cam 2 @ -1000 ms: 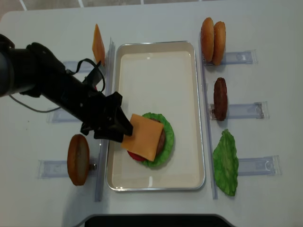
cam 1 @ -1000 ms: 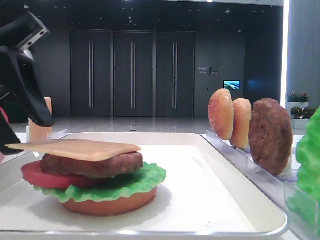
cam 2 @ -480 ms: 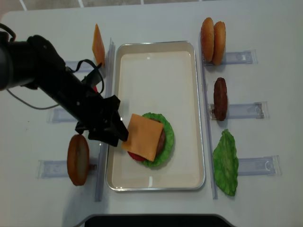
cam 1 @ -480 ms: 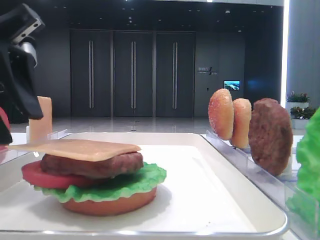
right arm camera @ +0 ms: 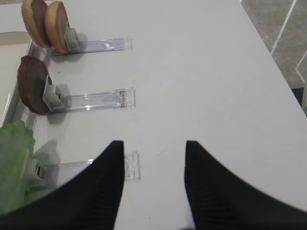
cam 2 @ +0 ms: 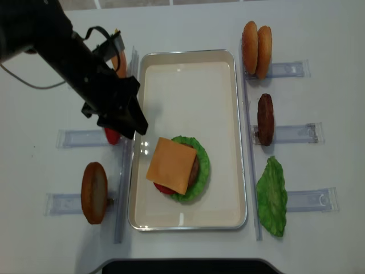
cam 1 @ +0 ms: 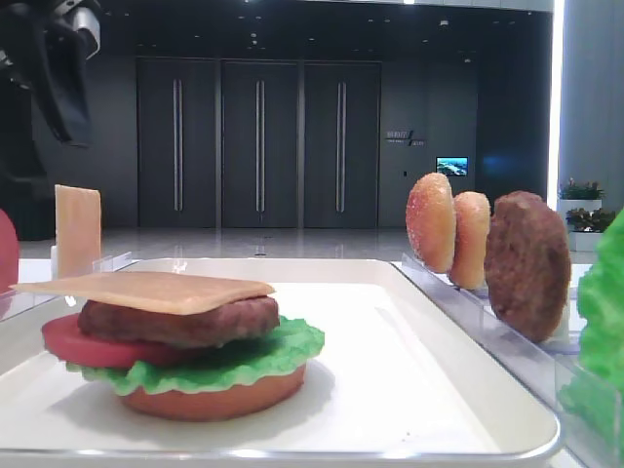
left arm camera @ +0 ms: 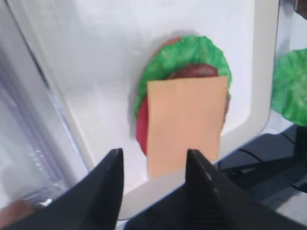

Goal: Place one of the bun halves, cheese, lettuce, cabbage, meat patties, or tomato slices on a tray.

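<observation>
Left arm reaches in diagonally from upper left in the overhead view, left gripper [cam 2: 126,121] raised, jaws about half open, nothing between them. Right gripper [right arm camera: 153,184] shows only in its own wrist view: dark fingers [right arm camera: 103,187] parted, empty, pointing more sideways than down.

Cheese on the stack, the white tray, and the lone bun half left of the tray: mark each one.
cheese [cam 2: 171,165], overhead view, middle of the slice's top face.
tray [cam 2: 188,85], overhead view, bare floor at its far end.
bun half [cam 2: 94,192], overhead view, middle of the upright disc in its rack.
</observation>
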{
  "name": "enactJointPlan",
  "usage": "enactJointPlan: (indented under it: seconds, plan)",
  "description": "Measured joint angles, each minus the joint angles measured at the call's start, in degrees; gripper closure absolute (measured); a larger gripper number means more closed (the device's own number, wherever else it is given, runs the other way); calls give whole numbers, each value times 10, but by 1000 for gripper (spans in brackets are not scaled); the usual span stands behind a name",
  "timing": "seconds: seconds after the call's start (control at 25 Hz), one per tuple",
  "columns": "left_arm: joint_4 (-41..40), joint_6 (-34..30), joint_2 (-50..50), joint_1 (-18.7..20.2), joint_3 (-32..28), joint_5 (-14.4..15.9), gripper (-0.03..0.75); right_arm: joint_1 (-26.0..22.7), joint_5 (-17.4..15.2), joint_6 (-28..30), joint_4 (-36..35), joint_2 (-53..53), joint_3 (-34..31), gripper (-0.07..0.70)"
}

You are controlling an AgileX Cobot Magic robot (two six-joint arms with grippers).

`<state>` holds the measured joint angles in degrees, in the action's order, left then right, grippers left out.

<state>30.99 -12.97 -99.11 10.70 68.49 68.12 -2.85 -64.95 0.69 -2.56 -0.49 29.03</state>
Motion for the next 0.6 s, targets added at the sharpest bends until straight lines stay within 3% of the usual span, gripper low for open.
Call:
enactJointPlan:
  seconds: [0.16, 0.32, 0.6]
  plan:
    - [-116, 43, 0, 0, 66, 3, 388, 0, 0, 0, 0, 0, 0, 341]
    - [-205, 70, 0, -14, 92, 8, 388, 0, 0, 0, 0, 0, 0, 341]
    - [-254, 73, 2, -106, 93, 13, 388, 0, 0, 0, 0, 0, 0, 341]
